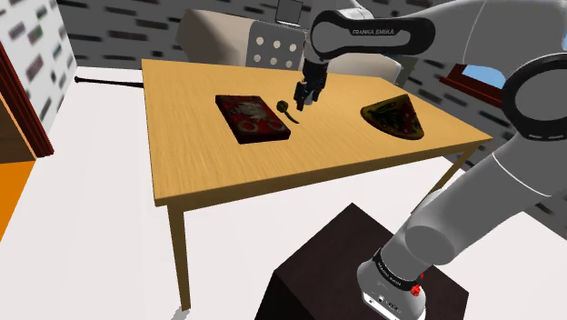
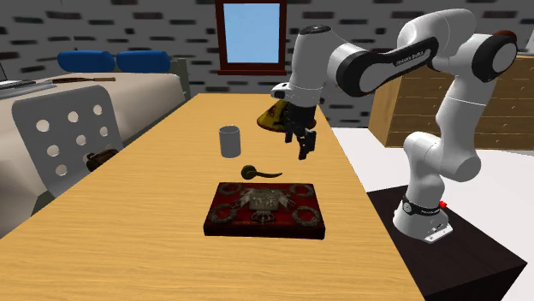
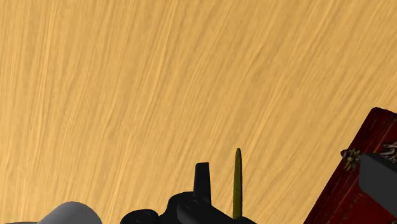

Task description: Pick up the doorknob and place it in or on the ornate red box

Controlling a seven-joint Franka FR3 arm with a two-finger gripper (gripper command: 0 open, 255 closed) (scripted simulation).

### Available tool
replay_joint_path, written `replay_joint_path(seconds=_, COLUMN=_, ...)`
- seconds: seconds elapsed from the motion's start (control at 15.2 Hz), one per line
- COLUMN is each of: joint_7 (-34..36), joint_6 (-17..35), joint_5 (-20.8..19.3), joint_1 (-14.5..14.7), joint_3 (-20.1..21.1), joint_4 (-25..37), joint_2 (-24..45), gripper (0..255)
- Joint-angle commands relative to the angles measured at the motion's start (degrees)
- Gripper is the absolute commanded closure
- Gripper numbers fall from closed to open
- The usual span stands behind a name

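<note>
- At the second exterior view's left I see a grey chair (image 2: 34,141) with round holes in its back, drawn up to the wooden counter (image 2: 171,197).
- Next comes a plain grey cup (image 2: 229,142), upright on the counter and well clear of its edges.
- The doorknob (image 2: 257,172) is a dark lever handle lying flat on the counter. It sits between the cup and the box, touching neither.
- In the shoulder view the doorknob (image 1: 283,108) lies just beside the box's far corner.
- The ornate red box (image 2: 266,210) lies flat and closed, nearer this camera than the doorknob. Its lid carries pale metal ornaments.
- In the wrist view I see the lever as a thin olive strip (image 3: 237,184), with a red corner of the box (image 3: 353,191) off to one side.
- The jaws hang above the counter close to the lever's free end, with a gap between them and it. I cannot tell whether they are released or clenched.
- Behind them a dark wedge-shaped object (image 1: 392,119) rests on the counter.
- The white arm (image 2: 376,64) arches over from its stand (image 2: 462,256).
- A wooden dresser (image 2: 389,111) stands behind.
</note>
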Motion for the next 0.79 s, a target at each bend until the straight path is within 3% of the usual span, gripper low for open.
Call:
replay_joint_path(seconds=0.0, joint_7=-0.18, joint_6=0.93, joint_5=-0.50, joint_1=-0.28, joint_3=-0.24, joint_4=3.96, joint_2=4.62, gripper=0)
replay_joint_path(seconds=0.59, joint_7=-0.36, joint_6=0.38, joint_5=-2.09, joint_1=-0.65, joint_3=-0.72, joint_4=26.31, joint_2=25.39, gripper=0)
replay_joint_path(seconds=0.73, joint_7=-0.30, joint_6=1.83, joint_5=-2.13, joint_1=-0.81, joint_3=-0.82, joint_4=25.05, joint_2=25.55, gripper=0)
